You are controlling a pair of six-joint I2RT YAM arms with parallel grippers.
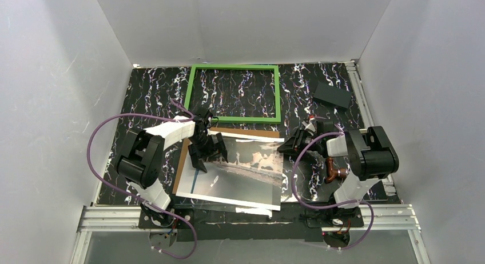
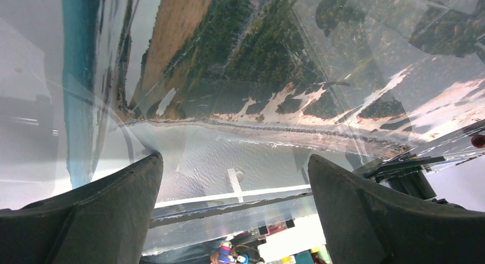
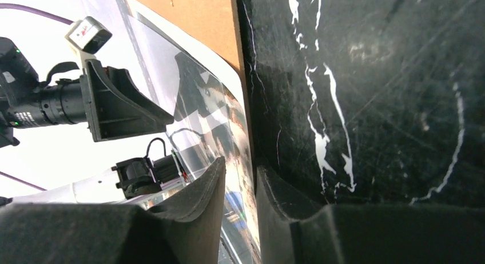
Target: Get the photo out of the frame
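1. The photo (image 1: pixel 246 175) lies flat on the table (image 1: pixel 143 104), resting on a brown backing board (image 1: pixel 251 132). It is just in front of the empty green frame (image 1: pixel 278 92) at the far side, so it looks already out.
2. I judge the print to be thin, light and bendy. A clear glossy sheet (image 3: pixel 189 87) seems to lie over it, so it is likely slippery and easy to crease or smudge. The white border at an edge is the safest place to take hold.
3. The left arm reaches over the photo's left part, with the left tool (image 1: pixel 207 152) pointing down. Its fingers are spread wide and hold nothing.
4. The right arm is low at the photo's right edge. The right tool (image 3: pixel 240 178) shows a narrow gap, and the sheet's edge runs into it. Whether the pads touch the edge I cannot tell.
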